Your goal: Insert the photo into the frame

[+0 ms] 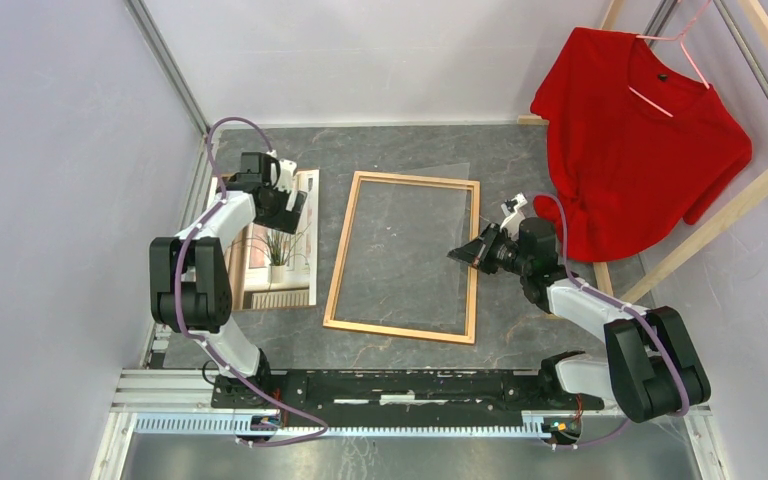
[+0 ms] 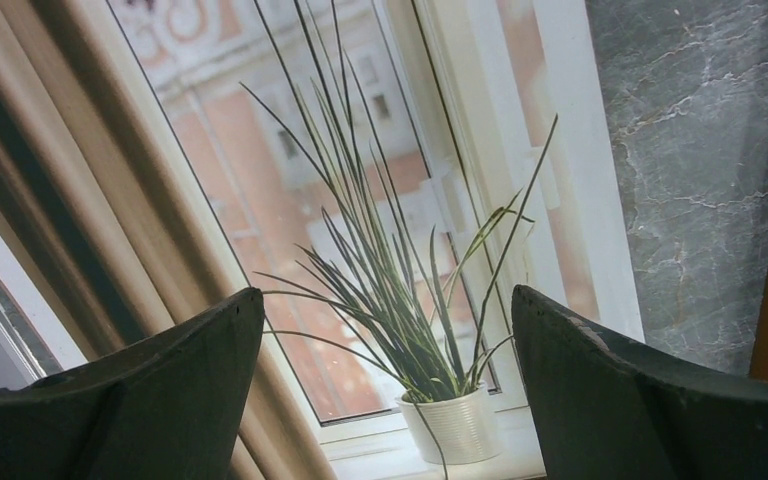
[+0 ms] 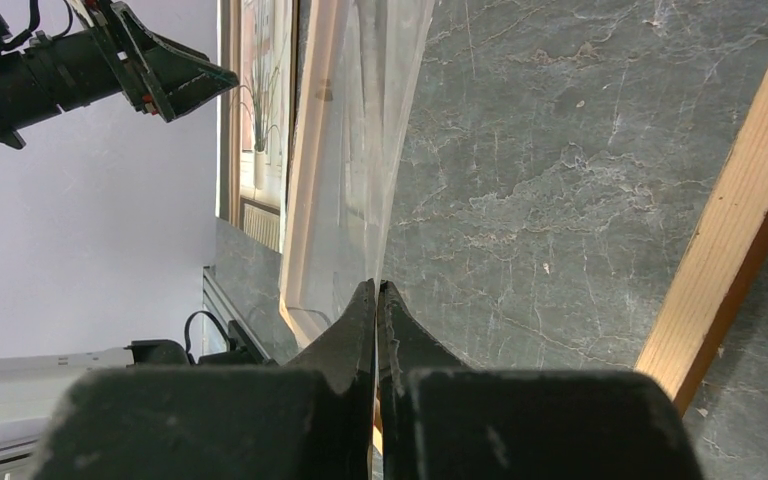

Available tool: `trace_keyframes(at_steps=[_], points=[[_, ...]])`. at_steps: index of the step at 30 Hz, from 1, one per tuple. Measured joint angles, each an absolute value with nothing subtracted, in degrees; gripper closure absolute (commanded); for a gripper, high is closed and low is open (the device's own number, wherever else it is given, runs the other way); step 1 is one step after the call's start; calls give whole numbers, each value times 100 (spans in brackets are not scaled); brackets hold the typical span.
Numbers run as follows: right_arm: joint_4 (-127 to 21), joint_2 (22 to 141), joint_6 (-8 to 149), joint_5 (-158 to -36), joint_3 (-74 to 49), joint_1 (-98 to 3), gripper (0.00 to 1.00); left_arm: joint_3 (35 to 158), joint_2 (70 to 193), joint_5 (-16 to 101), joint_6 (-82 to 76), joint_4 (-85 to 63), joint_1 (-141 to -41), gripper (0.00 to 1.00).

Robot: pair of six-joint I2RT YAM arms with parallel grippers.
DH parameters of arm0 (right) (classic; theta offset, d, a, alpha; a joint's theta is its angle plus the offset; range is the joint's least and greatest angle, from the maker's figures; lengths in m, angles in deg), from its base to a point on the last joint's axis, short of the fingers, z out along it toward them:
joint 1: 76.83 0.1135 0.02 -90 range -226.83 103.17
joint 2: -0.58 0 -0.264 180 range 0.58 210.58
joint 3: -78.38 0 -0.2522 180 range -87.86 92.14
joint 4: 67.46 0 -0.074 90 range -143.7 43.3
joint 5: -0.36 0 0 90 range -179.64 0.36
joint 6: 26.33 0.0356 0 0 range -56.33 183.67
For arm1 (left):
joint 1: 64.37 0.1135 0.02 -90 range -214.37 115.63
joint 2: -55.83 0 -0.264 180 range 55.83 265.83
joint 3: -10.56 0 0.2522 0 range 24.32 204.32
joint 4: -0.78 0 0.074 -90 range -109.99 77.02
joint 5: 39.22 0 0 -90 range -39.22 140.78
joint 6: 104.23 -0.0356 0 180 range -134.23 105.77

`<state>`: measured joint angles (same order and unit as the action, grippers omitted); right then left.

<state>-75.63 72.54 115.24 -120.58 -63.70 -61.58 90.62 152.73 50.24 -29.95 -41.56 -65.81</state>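
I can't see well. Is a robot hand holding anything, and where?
The right gripper pinches a clear sheet by its edge; the left gripper, open over the photo, holds nothing.

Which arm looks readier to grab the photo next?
Left: the left gripper, open, hovers over the photo, while the right gripper is shut on a clear sheet at the frame.

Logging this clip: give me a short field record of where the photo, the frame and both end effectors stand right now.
photo: picture side up on the table, left of the frame, not in it
frame: flat mid-table, table showing through its opening
left end effector: open, over the photo
right end effector: shut on a clear sheet, near the frame's right rail
background: red shirt on a wooden rack
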Motion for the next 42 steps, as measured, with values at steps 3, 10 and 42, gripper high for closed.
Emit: trace_keyframes(at_steps=[3,10,42], points=[[-7557,7254,11518,-12069,-6372,-6163,100,9062,15273,5024,-2995,-4156,-6648,1],[-7528,7254,11478,-12174,-6420,-6226,100,9056,15273,5039,-2995,-4156,-6828,1],[-7367,7151,11369,-12414,-6626,-6499,100,9023,15273,5223,-2995,-4108,-6865,1]])
